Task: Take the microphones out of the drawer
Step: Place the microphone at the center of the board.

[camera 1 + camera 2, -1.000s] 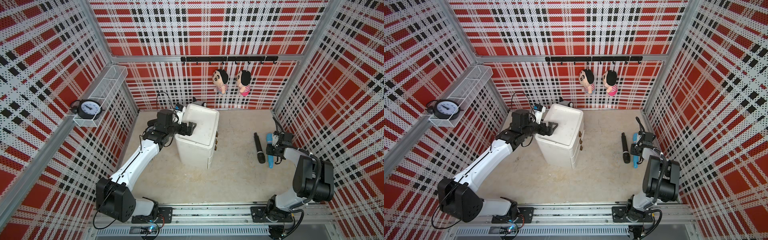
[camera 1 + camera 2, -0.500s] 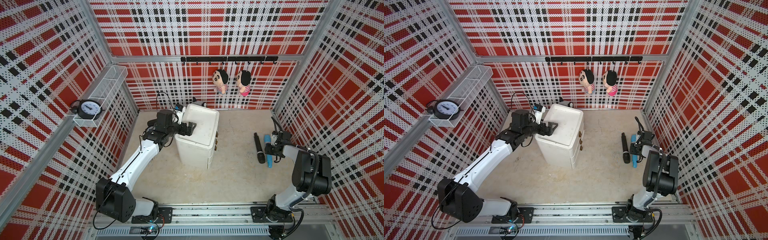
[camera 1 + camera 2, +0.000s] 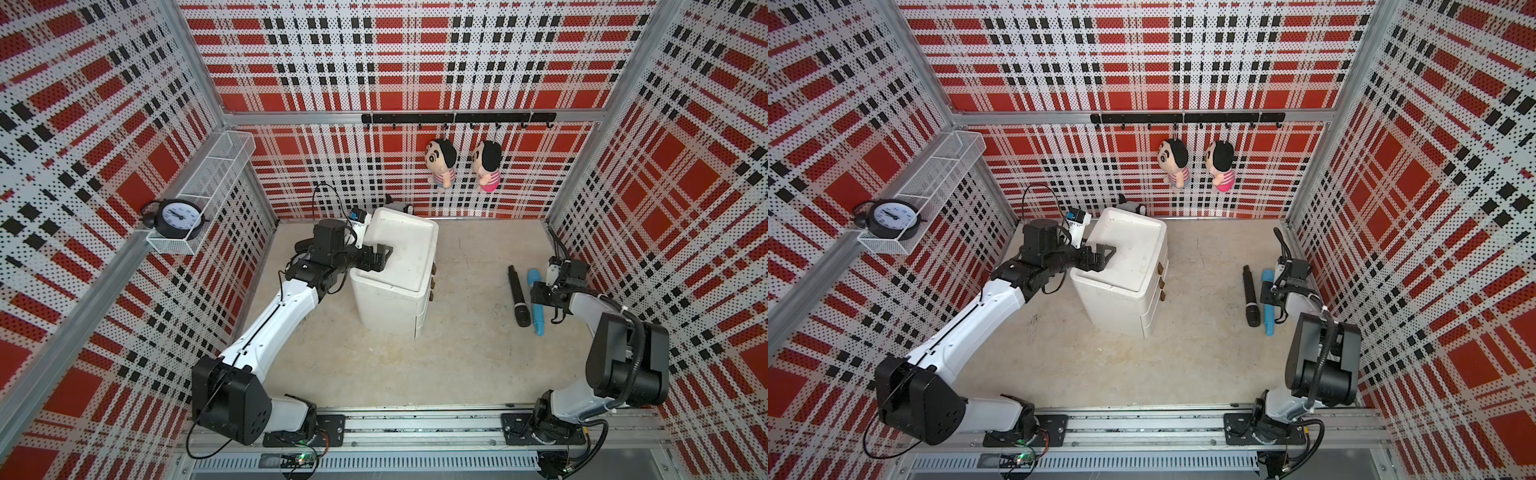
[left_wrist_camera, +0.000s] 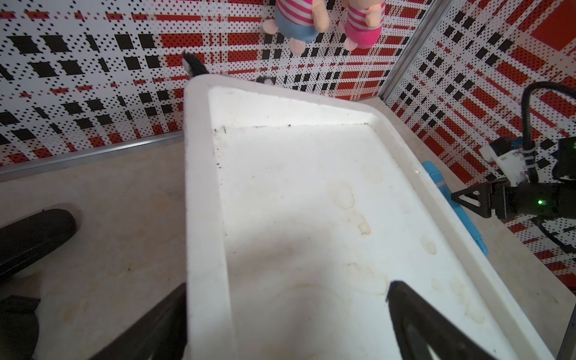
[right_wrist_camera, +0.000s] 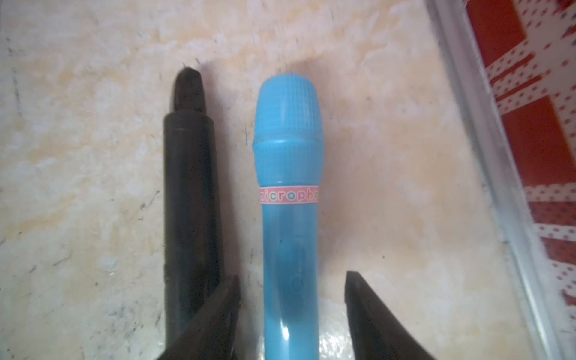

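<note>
Task isn't done yet: the blue toy microphone (image 5: 290, 199) lies on the table (image 5: 93, 156) beside a black microphone (image 5: 190, 174), outside the drawer unit (image 3: 390, 307), the right end effector (image 5: 293, 277) open astride it, gripping nothing.

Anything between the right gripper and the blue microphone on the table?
Nothing visible. The right gripper stands open astride the blue microphone, gaps on both sides. The black microphone lies alongside, just outside one finger.

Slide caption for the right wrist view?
Open right hand straddling blue toy microphone on the tabletop, black microphone alongside.
</note>
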Robot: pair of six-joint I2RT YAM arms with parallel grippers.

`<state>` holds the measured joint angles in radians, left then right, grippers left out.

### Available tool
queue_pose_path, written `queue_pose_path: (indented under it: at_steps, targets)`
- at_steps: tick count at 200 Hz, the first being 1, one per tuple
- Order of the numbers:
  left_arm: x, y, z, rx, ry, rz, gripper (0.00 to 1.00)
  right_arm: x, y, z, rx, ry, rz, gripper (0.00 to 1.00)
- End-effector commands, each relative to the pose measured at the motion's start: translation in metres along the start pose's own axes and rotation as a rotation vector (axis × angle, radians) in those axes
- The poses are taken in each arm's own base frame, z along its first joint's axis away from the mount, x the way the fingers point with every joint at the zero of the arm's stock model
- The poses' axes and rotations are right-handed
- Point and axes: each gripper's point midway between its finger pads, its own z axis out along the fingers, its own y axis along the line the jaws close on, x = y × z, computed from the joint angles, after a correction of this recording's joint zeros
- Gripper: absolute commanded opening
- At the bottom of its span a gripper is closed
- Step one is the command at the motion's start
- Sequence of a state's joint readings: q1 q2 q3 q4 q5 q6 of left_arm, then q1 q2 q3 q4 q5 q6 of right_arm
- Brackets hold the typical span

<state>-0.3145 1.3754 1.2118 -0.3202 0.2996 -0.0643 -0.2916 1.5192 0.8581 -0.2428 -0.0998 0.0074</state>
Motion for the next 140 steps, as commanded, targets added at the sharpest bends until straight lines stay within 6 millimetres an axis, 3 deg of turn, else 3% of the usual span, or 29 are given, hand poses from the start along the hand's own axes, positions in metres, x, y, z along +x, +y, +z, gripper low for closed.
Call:
queue_pose_path:
  at_steps: [1,4,8,69,104,140]
  targets:
    - [-0.002,-0.001,-0.003,0.017,-0.016,0.012,0.98,-0.028,0.004,-0.023,-0.022,-0.085,-0.001,0.90]
    - [-0.002,-0.001,-0.003,0.018,-0.018,0.013,0.98,-0.030,0.006,-0.025,-0.032,-0.090,-0.004,0.99]
    - [-0.002,-0.001,-0.003,0.019,-0.017,0.012,0.98,-0.032,0.008,-0.028,-0.044,-0.098,-0.007,1.00]
    - [-0.003,-0.002,-0.003,0.024,-0.020,0.007,0.98,-0.049,0.061,-0.056,-0.288,-0.231,-0.029,1.00]
    - [-0.004,-0.003,-0.003,0.029,-0.021,0.006,0.98,-0.045,0.115,-0.063,-0.424,-0.246,-0.112,1.00]
    - [-0.004,-0.004,-0.002,0.035,-0.019,0.004,0.98,-0.025,0.175,-0.058,-0.638,-0.201,-0.141,1.00]
